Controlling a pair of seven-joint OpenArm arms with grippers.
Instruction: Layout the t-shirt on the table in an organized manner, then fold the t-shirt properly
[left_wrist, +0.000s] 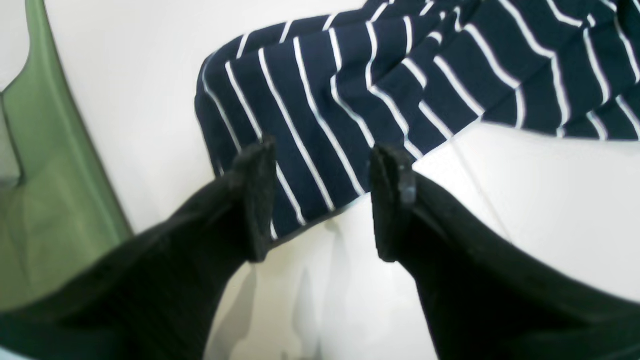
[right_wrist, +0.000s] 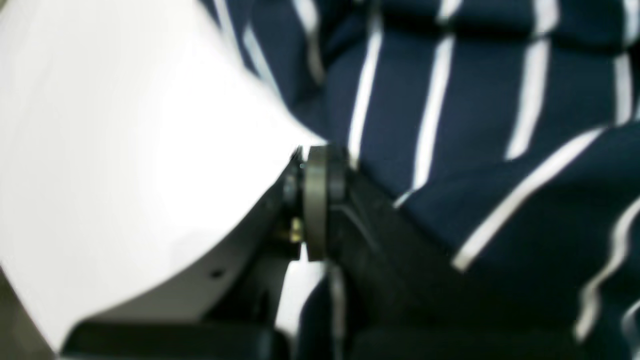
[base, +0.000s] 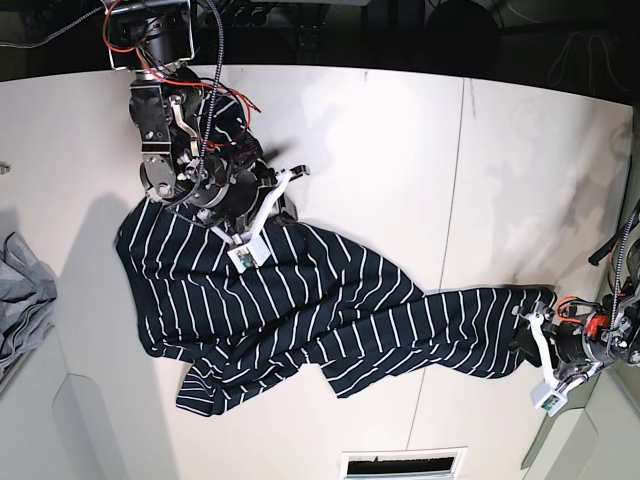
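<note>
One t-shirt (base: 300, 300), navy with thin white stripes, lying rumpled and stretched diagonally across the white worktop (base: 400, 150), bulk toward the base view's left-centre, one narrow end reaching the right edge. Two arms, two tools. Right tool (right_wrist: 310, 165) sits at the shirt's upper-left part in the base view; wrist view shows its fingers pressed together right at the fabric edge, striped cloth bunched against them. It looks clamped on the shirt, though that view is blurred. Left tool (left_wrist: 322, 195) is at the shirt's narrow end near the right worktop edge: jaws part open, both black fingers (left_wrist: 257, 200) straddling a corner of the striped cloth, nothing pinched, white surface visible between them. One second garment, light grey (base: 22, 300), crumpled at the base view's far left edge, well apart from the shirt. Worktop: flat, white, one thin dark seam line (base: 450, 250) running top to bottom, some faint scuffing on the right. One green panel (left_wrist: 55, 190) beside the left tool in its wrist view. One vent-like slot (base: 405, 465) at the bottom edge of the base view. Dark background beyond the far edge, cables on the right arm.
</note>
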